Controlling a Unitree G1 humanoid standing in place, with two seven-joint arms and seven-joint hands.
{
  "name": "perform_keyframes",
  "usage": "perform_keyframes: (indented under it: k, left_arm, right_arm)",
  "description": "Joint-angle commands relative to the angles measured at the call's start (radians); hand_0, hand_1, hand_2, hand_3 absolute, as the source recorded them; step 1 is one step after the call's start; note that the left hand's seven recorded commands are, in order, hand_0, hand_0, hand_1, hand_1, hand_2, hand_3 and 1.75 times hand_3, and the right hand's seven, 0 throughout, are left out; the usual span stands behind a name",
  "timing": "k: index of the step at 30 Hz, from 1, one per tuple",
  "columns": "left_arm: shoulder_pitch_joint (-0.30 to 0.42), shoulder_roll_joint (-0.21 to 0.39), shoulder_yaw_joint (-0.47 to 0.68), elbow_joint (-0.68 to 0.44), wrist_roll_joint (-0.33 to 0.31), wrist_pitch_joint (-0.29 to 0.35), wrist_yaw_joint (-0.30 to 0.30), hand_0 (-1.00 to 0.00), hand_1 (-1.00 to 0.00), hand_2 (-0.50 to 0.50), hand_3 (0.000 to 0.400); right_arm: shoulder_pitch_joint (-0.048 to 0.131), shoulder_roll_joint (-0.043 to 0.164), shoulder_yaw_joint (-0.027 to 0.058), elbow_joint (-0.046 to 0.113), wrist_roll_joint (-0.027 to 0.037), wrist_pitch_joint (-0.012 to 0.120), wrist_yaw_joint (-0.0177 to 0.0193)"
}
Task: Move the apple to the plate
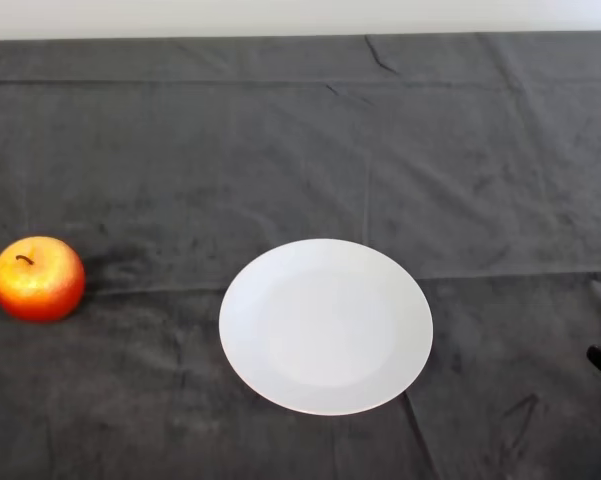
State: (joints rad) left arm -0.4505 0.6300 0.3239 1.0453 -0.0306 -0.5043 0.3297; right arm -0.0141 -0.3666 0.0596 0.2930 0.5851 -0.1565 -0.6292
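While apple (38,278) sits w/ stem up, well left of plate (325,326), nothing hidden.

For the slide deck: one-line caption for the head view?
Apple sits on dark cloth, left of the bare white plate.

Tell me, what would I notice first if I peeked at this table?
Probably the apple, shiny red and orange with its stem pointing up, sitting near the left edge of the dark cloth. Next comes the plate, round, white and bare, in the middle toward the front. The two sit apart, with a strip of cloth between them.
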Motion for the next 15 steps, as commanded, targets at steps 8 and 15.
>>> perform_keyframes:
  k: [8,15]
  left_arm:
    - [-0.035,-0.023,-0.091,-0.044,0.074,-0.013,-0.049,0.00,0.00,0.00,0.000]
    - [0.012,-0.058,-0.152,-0.206,0.112,0.097,-0.084,0.00,0.00,0.00,0.000]
  right_arm:
    - [0.033,0.020,0.0020,0.008,0.0208,0.037,0.0057]
    - [0.033,0.022,-0.0002,0.008,0.0188,0.038,0.0070]
